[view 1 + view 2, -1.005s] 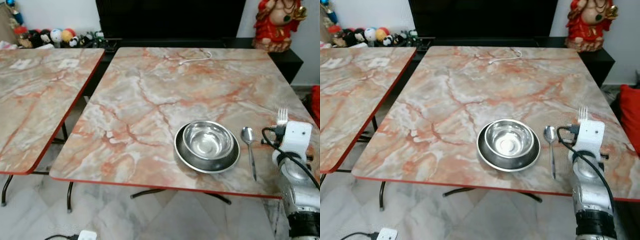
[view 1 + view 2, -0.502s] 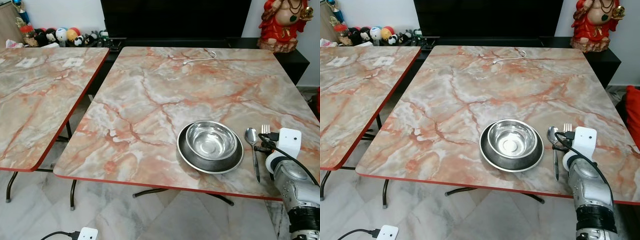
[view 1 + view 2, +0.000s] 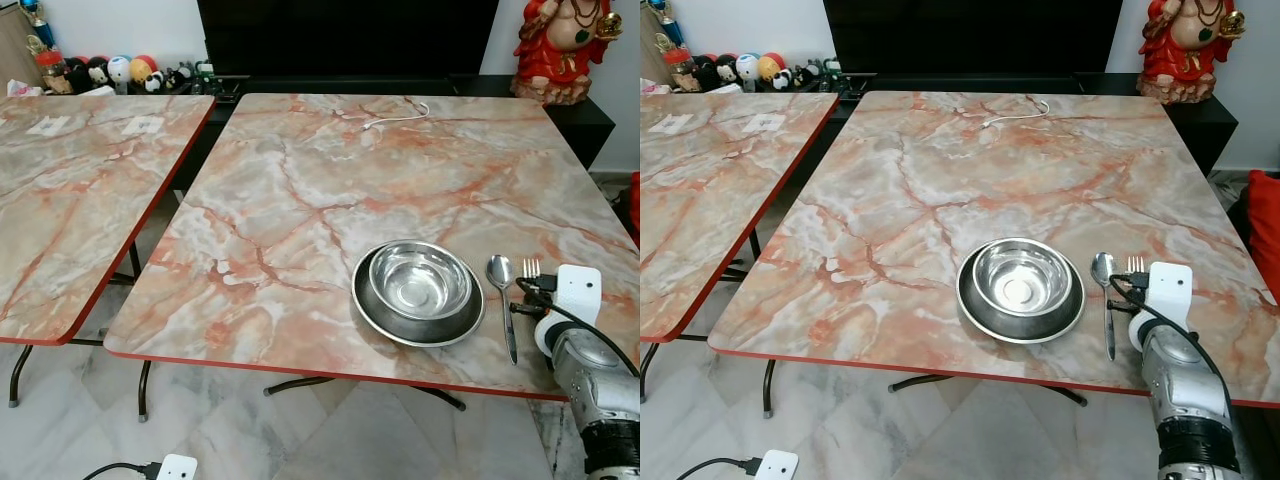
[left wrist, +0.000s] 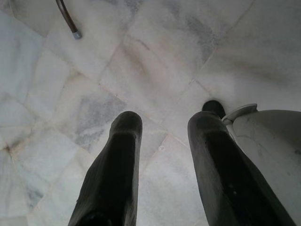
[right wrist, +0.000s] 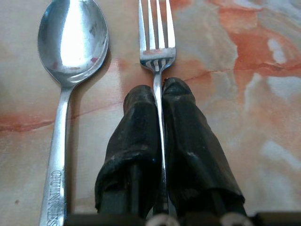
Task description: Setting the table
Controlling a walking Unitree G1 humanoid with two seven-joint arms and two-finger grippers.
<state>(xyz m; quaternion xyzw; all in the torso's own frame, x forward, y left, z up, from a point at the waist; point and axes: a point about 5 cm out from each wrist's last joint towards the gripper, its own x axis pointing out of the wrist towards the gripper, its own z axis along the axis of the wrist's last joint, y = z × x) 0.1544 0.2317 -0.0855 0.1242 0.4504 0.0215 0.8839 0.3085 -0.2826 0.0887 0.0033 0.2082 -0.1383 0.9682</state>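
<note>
1. Left eye view: I count most of one place setting as laid. A shallow steel bowl (image 3: 420, 281) sits nested in a broader steel plate (image 3: 372, 307) near the front edge of the table (image 3: 300, 190), whose top is a glossy peach-and-grey marble pattern edged in red. A spoon (image 3: 503, 300) lies just beside the plate on its right, handle toward me. The tines of the fork (image 3: 530, 268) poke out past my right wrist, on the spoon's far side.

2. Right eye view: same layout. A thin white cable (image 3: 1015, 113) curls at the far end of the table, and a second table (image 3: 700, 180) of matching finish stands to the left. I see no cup or napkin, so I judge those could remain, along with letting go of the fork.

3. Left wrist view: my left gripper (image 4: 162, 141) hangs idle over pale veined floor tiles (image 4: 141, 61), its matt black fingers spread apart and holding nothing.

4. Right wrist view: my right gripper (image 5: 159, 101) has its rubbery black fingers pressed together on the fork's thin flat handle. The fork runs parallel to the spoon, close but not touching, its four polished tines against the tabletop. The spoon's oval bowl is mirror-bright, with lettering stamped on the handle. I judge release is the step left here.
</note>
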